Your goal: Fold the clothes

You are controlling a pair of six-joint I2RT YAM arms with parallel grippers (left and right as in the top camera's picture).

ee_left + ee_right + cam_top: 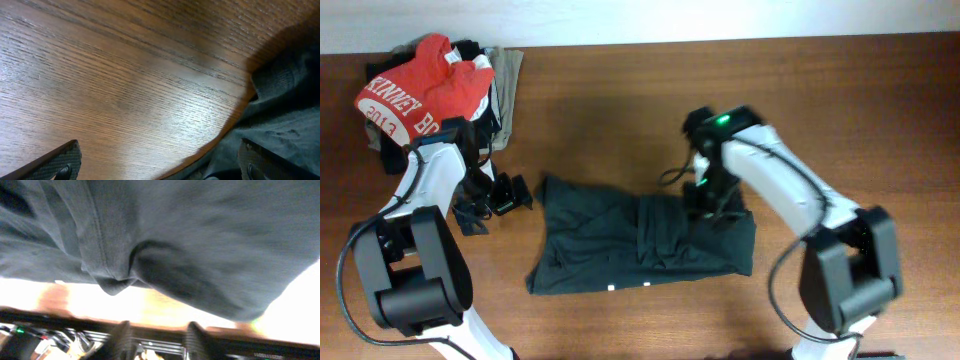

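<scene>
The dark T-shirt (pixel 640 245) lies crumpled and partly folded in the middle of the wooden table; its lettering is hidden. My left gripper (pixel 510 195) is open and empty, low over bare wood just left of the shirt's upper left corner. In the left wrist view its fingers (pixel 160 165) are spread wide, and the shirt's edge (pixel 285 115) lies by the right finger. My right gripper (pixel 705 205) is over the shirt's upper right part. In the blurred right wrist view its fingers (pixel 159 340) are apart with nothing between them, and dark cloth (pixel 200 240) fills the frame beyond them.
A pile of clothes sits at the back left corner, with a red T-shirt (pixel 420 90) on top and a beige garment (pixel 510 75) beside it. The table's back edge (pixel 720 42) meets a white wall.
</scene>
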